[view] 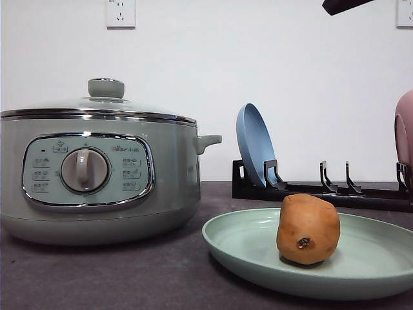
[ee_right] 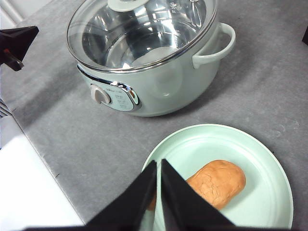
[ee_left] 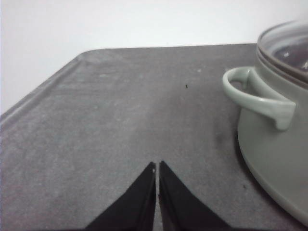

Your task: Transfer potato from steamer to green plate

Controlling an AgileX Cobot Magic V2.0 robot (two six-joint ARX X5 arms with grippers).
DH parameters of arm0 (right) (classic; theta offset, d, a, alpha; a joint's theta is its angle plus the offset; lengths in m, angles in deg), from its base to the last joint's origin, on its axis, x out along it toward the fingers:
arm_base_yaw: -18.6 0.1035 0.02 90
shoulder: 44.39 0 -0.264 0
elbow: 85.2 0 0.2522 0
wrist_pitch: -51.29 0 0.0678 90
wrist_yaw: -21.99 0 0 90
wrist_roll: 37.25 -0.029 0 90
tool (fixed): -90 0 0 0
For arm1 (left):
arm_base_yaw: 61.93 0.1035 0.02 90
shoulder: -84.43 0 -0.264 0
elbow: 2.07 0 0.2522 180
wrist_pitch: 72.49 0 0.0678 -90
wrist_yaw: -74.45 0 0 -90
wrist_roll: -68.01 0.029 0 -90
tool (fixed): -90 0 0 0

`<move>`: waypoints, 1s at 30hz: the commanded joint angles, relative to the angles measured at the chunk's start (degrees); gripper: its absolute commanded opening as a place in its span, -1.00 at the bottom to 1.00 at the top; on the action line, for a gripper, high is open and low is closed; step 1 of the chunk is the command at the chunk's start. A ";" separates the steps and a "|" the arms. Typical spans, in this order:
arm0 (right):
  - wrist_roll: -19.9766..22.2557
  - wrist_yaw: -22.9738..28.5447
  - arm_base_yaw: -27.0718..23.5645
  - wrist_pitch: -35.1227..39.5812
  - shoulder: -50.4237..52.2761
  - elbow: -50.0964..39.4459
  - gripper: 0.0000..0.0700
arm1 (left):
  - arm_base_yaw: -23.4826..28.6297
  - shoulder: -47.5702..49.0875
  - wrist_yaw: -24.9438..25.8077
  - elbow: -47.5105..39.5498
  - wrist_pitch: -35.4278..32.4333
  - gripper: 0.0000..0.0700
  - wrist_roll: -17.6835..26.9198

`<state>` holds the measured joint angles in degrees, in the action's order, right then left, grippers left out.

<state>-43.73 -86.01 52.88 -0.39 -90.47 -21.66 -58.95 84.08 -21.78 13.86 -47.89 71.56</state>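
Observation:
The orange-brown potato (view: 308, 228) lies on the pale green plate (view: 245, 242) at the front right, and it also shows as the potato (ee_right: 219, 182) on the plate (ee_right: 260, 159) in the right wrist view. The sage-green steamer (view: 97, 174) stands to the left with its glass lid on. Its inside looks bare through the lid (ee_right: 144, 33). My right gripper (ee_right: 158, 162) is shut and holds nothing, high above the plate's near edge. My left gripper (ee_left: 157, 163) is shut and holds nothing, low over the grey table beside the steamer's handle (ee_left: 255, 96).
Behind the green plate, a black dish rack (view: 322, 187) holds a blue plate (view: 255, 145) upright, with a pink plate (view: 404, 132) at the far right. A dark arm part (view: 345, 5) shows at the top right. The table's far edge (ee_left: 43, 89) meets a white wall.

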 commanded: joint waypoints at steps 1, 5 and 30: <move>-0.55 0.00 0.35 0.65 -0.17 1.18 -1.00 | 0.11 0.18 -0.24 -1.10 -0.10 -0.99 -0.35; -0.55 0.00 0.35 0.86 -0.17 1.18 -1.00 | 0.11 0.18 -0.17 -1.48 -0.34 -0.99 -3.25; 2.11 1.15 -1.27 2.32 2.07 1.18 -1.00 | 0.11 0.18 -0.14 -1.48 -0.31 -0.99 -11.53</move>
<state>-43.18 -85.40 51.89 1.31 -89.03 -21.66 -58.95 84.13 -21.75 13.54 -48.60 60.38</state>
